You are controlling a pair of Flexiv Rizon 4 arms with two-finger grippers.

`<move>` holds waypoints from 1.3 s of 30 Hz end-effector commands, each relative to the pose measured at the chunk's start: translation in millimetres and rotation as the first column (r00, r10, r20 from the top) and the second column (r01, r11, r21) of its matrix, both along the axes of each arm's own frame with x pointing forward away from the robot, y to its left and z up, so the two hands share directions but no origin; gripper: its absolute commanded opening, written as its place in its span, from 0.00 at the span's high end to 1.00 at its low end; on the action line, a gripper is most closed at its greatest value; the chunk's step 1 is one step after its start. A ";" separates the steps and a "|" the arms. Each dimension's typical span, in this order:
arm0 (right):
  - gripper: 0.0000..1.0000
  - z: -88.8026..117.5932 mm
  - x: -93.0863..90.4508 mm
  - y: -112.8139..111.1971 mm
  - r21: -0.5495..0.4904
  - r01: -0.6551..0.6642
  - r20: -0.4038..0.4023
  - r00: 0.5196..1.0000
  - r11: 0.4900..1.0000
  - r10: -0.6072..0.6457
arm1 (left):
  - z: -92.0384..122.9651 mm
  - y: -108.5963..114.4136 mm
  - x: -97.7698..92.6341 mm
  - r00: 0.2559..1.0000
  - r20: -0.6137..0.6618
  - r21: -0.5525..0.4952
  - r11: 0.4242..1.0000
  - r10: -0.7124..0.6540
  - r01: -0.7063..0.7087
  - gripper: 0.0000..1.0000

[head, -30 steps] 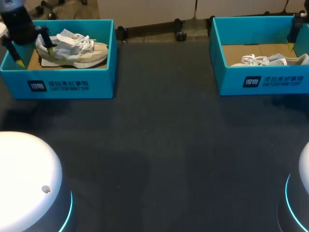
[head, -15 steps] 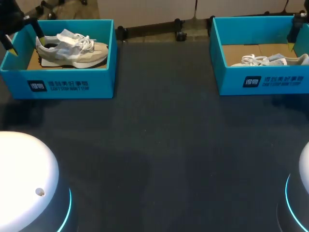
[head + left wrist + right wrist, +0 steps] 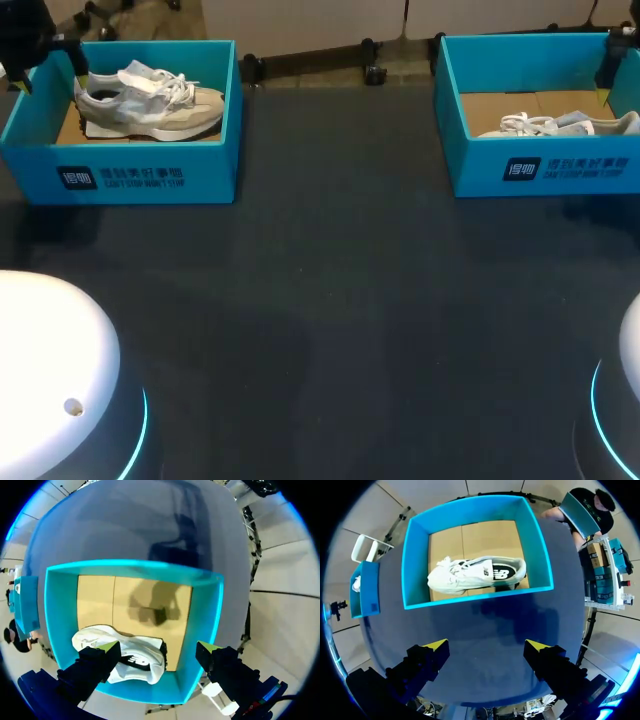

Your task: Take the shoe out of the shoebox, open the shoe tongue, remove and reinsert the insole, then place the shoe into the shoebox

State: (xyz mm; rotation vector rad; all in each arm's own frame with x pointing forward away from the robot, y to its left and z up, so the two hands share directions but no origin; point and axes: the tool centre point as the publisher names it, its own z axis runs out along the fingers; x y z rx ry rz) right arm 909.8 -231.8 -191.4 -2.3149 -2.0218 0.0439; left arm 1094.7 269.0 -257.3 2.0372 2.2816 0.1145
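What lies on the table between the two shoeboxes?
Nothing: in the head view, the stretch of dark table between the left shoebox and the right shoebox is bare.

Dark matte table [image 3: 330, 300], a bare stretch lying beneath and between the right fingers [image 3: 436, 647], more of it ahead of the left fingers [image 3: 108, 648]
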 end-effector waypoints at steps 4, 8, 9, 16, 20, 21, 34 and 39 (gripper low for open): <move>0.00 -0.1 -1.1 0.1 -0.001 0.002 0.002 1.000 1.000 -0.002 | -3.3 19.4 65.1 0.994 -0.089 -0.070 0.996 -0.060 0.054 0.00; 0.00 -0.1 -1.1 0.1 -0.001 0.002 0.002 1.000 1.000 -0.002 | -3.3 19.4 65.1 0.994 -0.089 -0.070 0.996 -0.060 0.054 0.00; 0.00 -0.1 -1.1 0.1 -0.001 0.002 0.002 1.000 1.000 -0.002 | -3.3 19.4 65.1 0.994 -0.089 -0.070 0.996 -0.060 0.054 0.00; 0.00 -0.1 -1.1 0.1 -0.001 0.002 0.002 1.000 1.000 -0.002 | -7.2 13.0 72.9 0.993 -0.085 -0.057 0.996 -0.078 0.073 0.00; 0.00 -0.1 -1.1 0.1 -0.001 0.002 0.002 1.000 1.000 -0.002 | -12.1 7.1 84.1 0.991 -0.071 -0.044 0.993 -0.113 0.110 0.00; 0.00 -0.1 -1.1 0.1 -0.001 0.002 0.002 1.000 1.000 -0.002 | -14.4 5.6 85.7 0.991 -0.068 -0.043 0.993 -0.116 0.114 0.00; 0.00 -0.1 -1.1 0.1 -0.001 0.002 0.002 1.000 1.000 -0.002 | -52.8 1.6 100.8 0.986 -0.090 -0.011 0.990 -0.142 0.142 0.00; 0.00 -0.1 -1.1 0.1 -0.001 0.002 0.002 1.000 1.000 -0.002 | -64.6 1.4 106.6 0.985 -0.106 0.009 0.991 -0.135 0.136 0.00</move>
